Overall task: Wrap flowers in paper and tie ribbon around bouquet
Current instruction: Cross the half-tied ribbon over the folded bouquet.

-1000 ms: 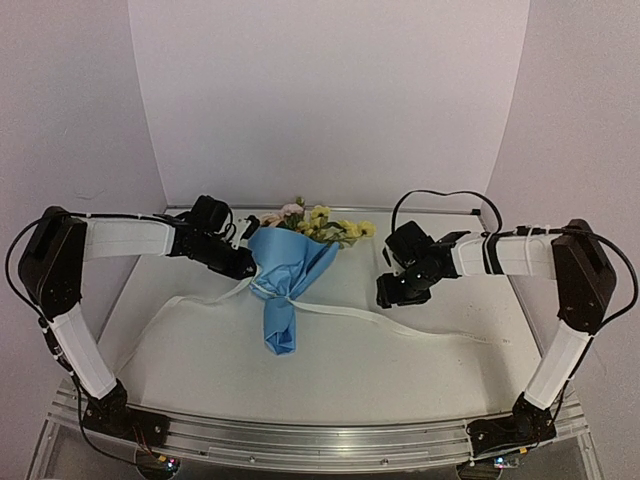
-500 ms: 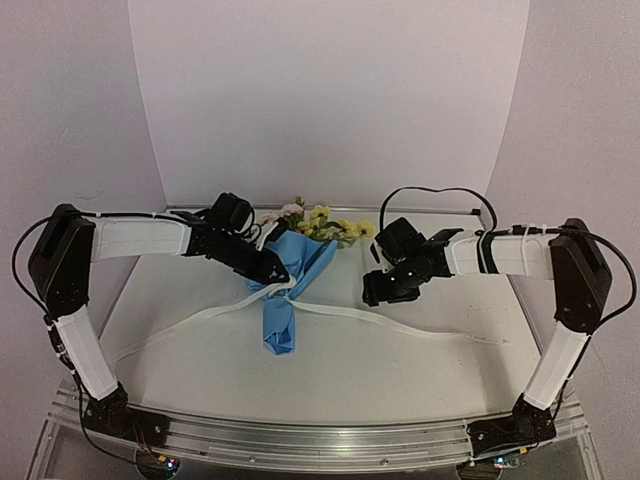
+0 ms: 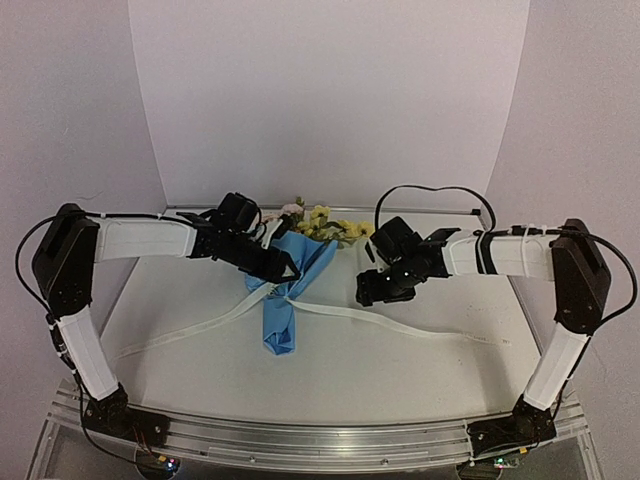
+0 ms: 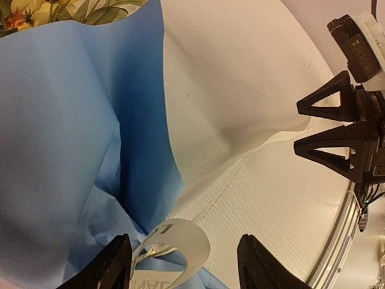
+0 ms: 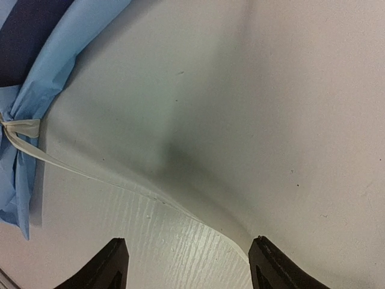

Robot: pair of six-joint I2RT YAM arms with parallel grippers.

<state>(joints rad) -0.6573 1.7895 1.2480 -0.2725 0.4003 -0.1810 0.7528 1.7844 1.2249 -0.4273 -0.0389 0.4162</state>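
The bouquet (image 3: 283,300) lies toward the back of the table (image 3: 400,380). Its narrow tail points at the near edge, and the flowers (image 3: 322,226) spill from its wide rim close to the back wall (image 3: 330,100). The ribbon (image 3: 420,329) is cinched round the bouquet's waist. One tail trails left of the bouquet toward the near-left corner, and the other runs right of it across bare tabletop.

The left gripper (image 3: 287,268) hangs right over the bouquet's waist with its jaws spread. Seen from its wrist, a curl of ribbon stands between the fingers (image 4: 111,268), pinched by neither, beside the blue paper (image 4: 60,132).

The right gripper (image 3: 370,292) hovers just right of the bouquet, also spread and holding nothing, with the ribbon's right tail passing beneath it.

In front of the bouquet the table lies open down to the metal rail (image 3: 320,435).
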